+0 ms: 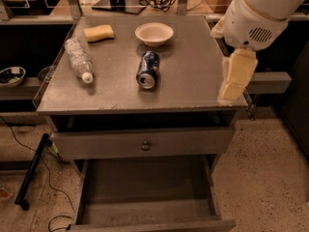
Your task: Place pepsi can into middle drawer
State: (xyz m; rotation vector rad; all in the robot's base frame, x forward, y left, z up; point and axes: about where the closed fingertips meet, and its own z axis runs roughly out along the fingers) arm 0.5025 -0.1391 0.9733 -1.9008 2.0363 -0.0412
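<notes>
Hanging over the table's (193, 81) edge near its 4 o'clock corner, the gripper (231, 93) carried nothing; whether it stood open or closed could not be told. The pepsi can (147, 69) lay on its side near the middle of the table, silver end toward 6 o'clock, well apart from the gripper and at roughly 9 o'clock from it. A white bowl (154, 34) sat near the can's far end at 12 o'clock, and a plastic bottle (78, 60) lay farther off at 9 o'clock. The middle drawer (145, 197) stood pulled out and bare below a closed drawer front (145, 144) with a knob.

The step in hand looked to be the reach for the can. Doing it well would mean coming down from above, centred on the can's body, and closing across its round sides from 3 and 9 o'clock, not along its length. A touch on one side alone could set it rolling, and a descent too far toward 12 o'clock risked the bowl.
</notes>
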